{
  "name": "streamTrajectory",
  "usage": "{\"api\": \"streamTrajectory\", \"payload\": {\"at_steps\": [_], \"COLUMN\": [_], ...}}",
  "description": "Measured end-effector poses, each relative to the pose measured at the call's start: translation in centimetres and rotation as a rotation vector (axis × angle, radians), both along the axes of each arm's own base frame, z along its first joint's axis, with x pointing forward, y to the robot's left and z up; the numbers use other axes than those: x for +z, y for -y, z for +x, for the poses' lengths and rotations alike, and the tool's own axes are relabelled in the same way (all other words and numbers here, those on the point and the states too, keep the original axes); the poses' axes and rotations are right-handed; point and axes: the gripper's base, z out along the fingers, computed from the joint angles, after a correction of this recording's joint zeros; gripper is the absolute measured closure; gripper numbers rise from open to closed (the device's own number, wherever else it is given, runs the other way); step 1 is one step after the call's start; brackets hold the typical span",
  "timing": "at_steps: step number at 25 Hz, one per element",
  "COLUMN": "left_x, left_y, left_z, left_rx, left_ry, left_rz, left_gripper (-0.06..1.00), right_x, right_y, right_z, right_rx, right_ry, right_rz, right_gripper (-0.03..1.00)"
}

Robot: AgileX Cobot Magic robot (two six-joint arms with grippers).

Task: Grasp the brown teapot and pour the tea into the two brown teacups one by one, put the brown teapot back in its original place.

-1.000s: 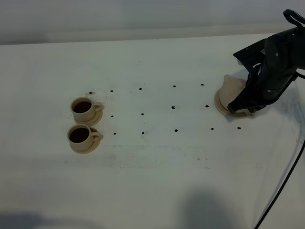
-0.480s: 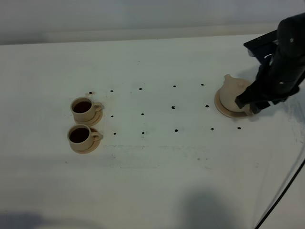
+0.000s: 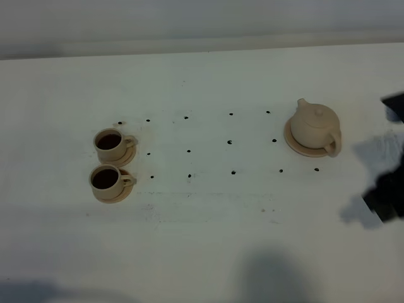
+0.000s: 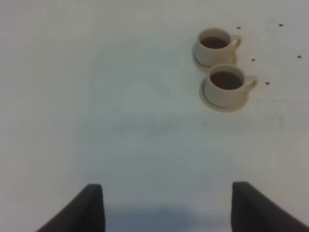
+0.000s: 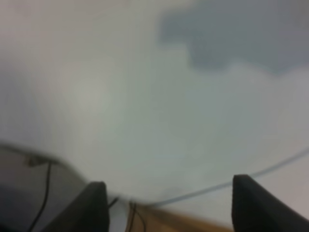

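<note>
On the table's right, our right gripper [image 5: 166,205] gapes wide, empty; we should retreat clear of the brown teapot [image 3: 315,126] seated on its disc [image 3: 295,146].

A white table [image 3: 202,240] filled almost the whole exterior high view, and a grey wall [image 3: 189,22] stood behind its far edge. Small dark dots [image 3: 189,151] lay on the table in three loose rows across its middle part, and some faint grey marks [image 3: 208,203] ran just in front of the nearest row. A soft shadow [image 3: 271,278] fell on the table at its near edge, and in the right wrist view, which was blurred, a thin cable [image 5: 227,183] was seen.
</note>
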Motion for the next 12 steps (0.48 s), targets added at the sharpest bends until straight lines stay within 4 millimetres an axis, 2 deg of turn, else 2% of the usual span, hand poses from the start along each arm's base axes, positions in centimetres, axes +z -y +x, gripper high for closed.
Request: {"api": "streamTrajectory", "payload": {"at_steps": [7,12], "left_x": [0.0,0.0], "left_y": [0.0,0.0], "left_z": [0.0,0.0], "left_rx": [0.0,0.0], "left_ry": [0.0,0.0], "left_rz": [0.0,0.0], "left_gripper": [0.41,0.41], "right_x": [0.4,-0.2], "right_y": [2.4,3.4], "right_z": [-8.7,-12.3], "right_rx": [-0.004,-0.006], "right_ry": [0.195,0.344], "right_rz": [0.068,0.11], "right_gripper": [0.43,0.43]}}
